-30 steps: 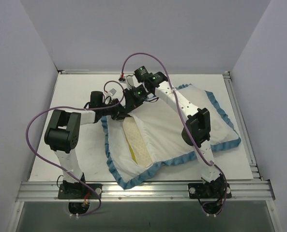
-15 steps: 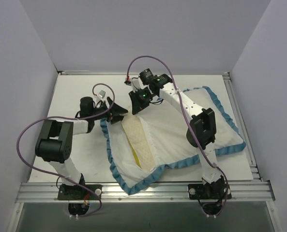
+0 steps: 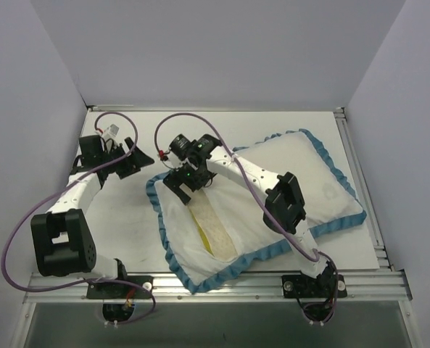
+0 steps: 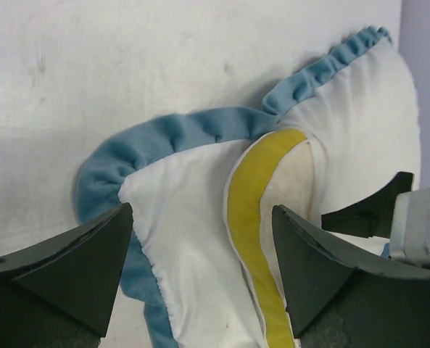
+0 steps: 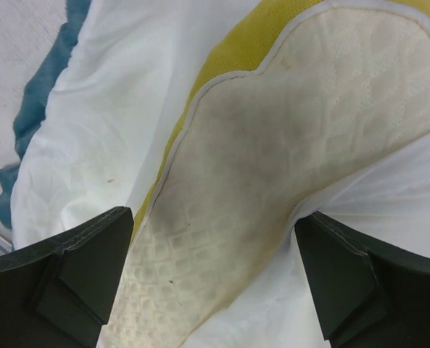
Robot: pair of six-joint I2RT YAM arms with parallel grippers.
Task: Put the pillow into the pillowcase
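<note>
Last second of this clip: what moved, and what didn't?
The left gripper drew back leftward off the pillowcase's far-left corner and now hangs open over the table. The right gripper swung left and nearer, stopping open above the pillow's exposed far end. The pillow remains partly showing through the opening, and the pillowcase lies much as before.

Dimpled cream foam pillow (image 5: 273, 145), soft white cloth pillowcase (image 3: 309, 174), ruffled teal trim (image 4: 171, 134), matt table (image 3: 120, 217)

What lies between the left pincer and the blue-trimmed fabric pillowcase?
Only a short stretch of bare white table: in the top external view, the open left pincer hangs apart from the white fabric pillowcase with teal ruffled trim.
</note>
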